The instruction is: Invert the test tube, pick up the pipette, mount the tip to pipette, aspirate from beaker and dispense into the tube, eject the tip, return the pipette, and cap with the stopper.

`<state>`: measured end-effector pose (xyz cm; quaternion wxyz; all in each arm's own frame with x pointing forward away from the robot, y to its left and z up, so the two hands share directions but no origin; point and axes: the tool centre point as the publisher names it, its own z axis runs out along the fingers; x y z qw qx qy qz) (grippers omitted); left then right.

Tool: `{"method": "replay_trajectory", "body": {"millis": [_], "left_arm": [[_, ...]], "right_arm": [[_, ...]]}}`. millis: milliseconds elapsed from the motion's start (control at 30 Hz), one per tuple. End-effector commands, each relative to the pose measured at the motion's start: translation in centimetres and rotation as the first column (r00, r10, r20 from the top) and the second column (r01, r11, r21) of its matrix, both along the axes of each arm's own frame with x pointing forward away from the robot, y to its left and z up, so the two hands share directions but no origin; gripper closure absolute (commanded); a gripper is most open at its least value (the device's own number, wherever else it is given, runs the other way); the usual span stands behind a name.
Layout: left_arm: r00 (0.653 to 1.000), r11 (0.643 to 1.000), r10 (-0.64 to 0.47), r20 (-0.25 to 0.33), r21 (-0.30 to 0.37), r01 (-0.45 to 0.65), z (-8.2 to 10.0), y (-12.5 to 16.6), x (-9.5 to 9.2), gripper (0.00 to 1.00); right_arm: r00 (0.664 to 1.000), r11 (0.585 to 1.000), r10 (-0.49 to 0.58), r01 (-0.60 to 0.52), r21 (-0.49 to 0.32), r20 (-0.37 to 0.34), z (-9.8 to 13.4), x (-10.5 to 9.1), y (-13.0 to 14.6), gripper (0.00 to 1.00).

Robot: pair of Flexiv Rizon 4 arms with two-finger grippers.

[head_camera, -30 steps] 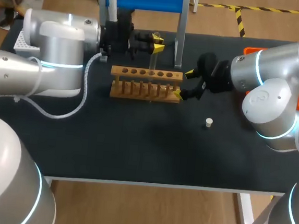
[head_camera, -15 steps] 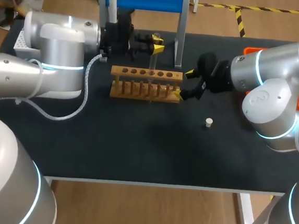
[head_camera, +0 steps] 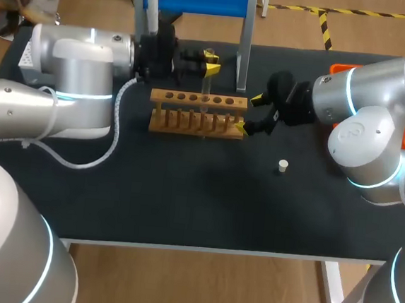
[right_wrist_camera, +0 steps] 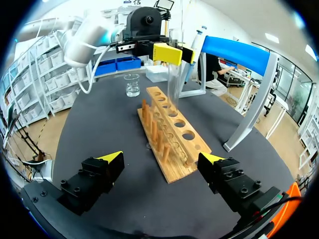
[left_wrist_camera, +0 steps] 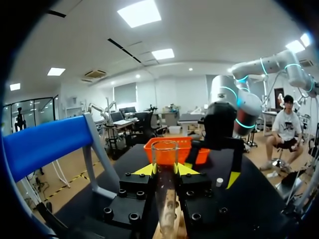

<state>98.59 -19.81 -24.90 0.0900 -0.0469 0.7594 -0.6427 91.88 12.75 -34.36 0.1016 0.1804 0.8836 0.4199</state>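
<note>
Shifted slightly since the earlier frame, my left gripper (head_camera: pixel 210 59) clamps the upright test tube (left_wrist_camera: pixel 165 189) above the wooden rack (head_camera: pixel 197 119). My right gripper (head_camera: pixel 248 113) holds nothing, fingers spread wide at the rack's end; stopper (head_camera: pixel 282 165) nearby.

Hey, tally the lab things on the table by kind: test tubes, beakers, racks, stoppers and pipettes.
test tube: 1
beaker: 1
wooden rack: 1
stopper: 1
pipette: 1
Total: 5
</note>
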Motion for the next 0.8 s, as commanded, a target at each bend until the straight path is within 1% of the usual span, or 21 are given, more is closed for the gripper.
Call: {"method": "replay_trajectory", "body": {"millis": [33, 800], "left_arm": [[1.000, 1.000, 0.008, 0.004, -0.007, -0.008, -0.3, -0.1, -0.2, 1.00], [1.000, 1.000, 0.008, 0.012, -0.026, -0.008, -1.6, -0.3, 0.1, 1.00]], "right_arm": [[1.000, 1.000, 0.000, 0.000, -0.002, -0.002, 0.1, 0.0, 0.0, 0.00], [1.000, 1.000, 0.000, 0.000, -0.002, -0.002, 0.1, 0.0, 0.0, 0.00]]}}
